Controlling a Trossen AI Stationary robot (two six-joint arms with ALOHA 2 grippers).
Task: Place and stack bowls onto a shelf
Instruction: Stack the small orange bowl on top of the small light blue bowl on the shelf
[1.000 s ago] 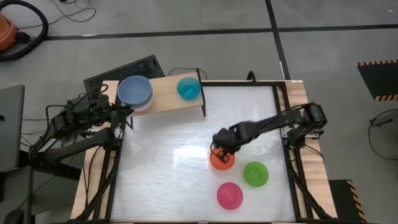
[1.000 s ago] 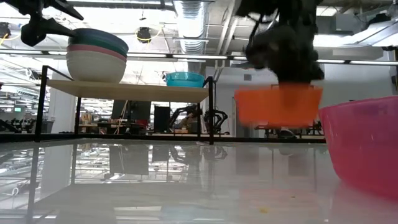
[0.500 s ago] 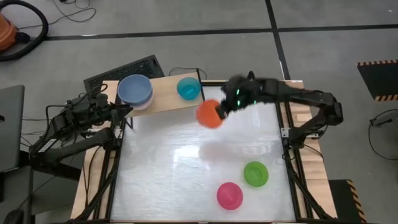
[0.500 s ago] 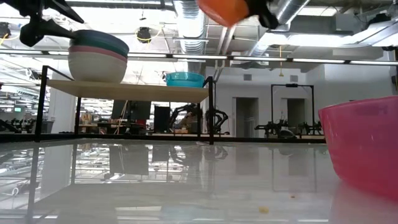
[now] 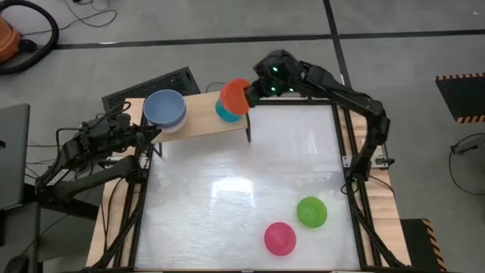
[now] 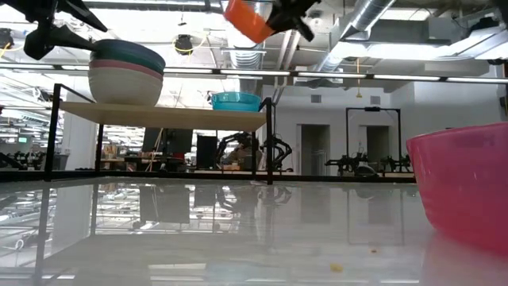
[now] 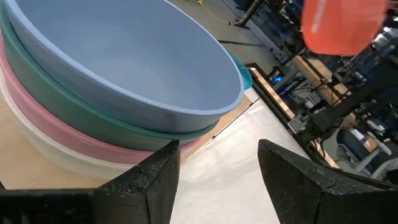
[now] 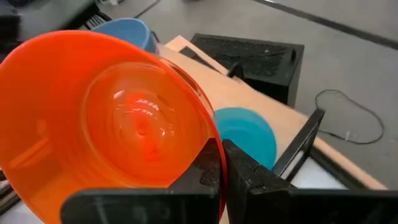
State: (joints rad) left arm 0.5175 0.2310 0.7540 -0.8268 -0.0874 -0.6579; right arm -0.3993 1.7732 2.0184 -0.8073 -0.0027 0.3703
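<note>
Red bowl point(image 5: 234, 96), tilted on its side, is pinched by its rim in my right end effector point(image 5: 256, 92), high over the shelf point(image 5: 198, 115) and just above the cyan bowl point(image 5: 221, 112) resting there. I judge this the carry's end: next I must level the bowl, lower it into the cyan one and let go. My left end effector point(image 7: 214, 177) waits, fingers apart, beside the stack point(image 5: 165, 111) of big bowls. Green bowl point(image 5: 311, 211) and magenta bowl point(image 5: 280, 238) remain on the bench point(image 5: 227, 189).

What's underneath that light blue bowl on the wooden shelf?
The light blue plastic bowl tops a nested stack: dark green bowl, pale pink bowl, white bowl lowest, on the light-wood shelf. Their rims and outer sides show; their insides are covered.
</note>
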